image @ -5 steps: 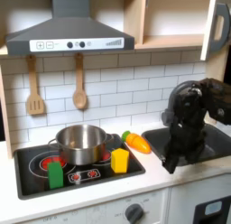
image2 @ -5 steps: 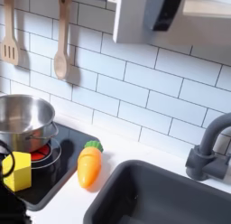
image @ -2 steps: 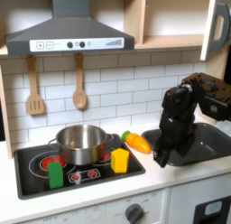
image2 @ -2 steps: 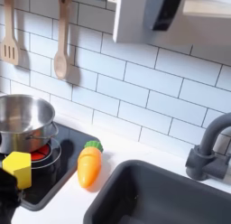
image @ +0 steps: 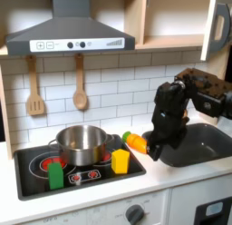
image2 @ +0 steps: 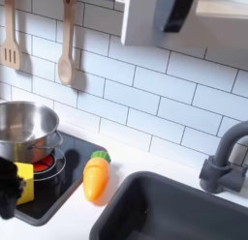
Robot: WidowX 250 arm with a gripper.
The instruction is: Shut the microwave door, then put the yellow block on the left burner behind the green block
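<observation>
In the first exterior view the arm [image: 181, 102] reaches in from the right of the frame, and its gripper [image: 152, 151] hangs low at centre right, over the sink's [image: 204, 145] left edge and just right of the carrot [image: 138, 142]. The fingers point down, dark against the dark sink — they are parted wide, and nothing shows in them.

The yellow block [image: 120, 161] stands on the black cooktop [image: 91, 179] in the lower middle, near its front right part, just in front of the steel pot [image: 81, 143]. The green block [image: 55, 174] stands upright at the cooktop's front left, well apart from the yellow one. The microwave door [image: 217, 24] is at the upper right edge, swung open, its grey handle facing the camera.

In the second exterior view the yellow block [image2: 23, 182] sits at the lower left, partly hidden by a dark blurred shape at the frame's left edge. The carrot [image2: 95, 176] lies on the bench between the cooktop and the sink [image2: 174, 210]; the pot [image2: 27, 130] is at the left.
</observation>
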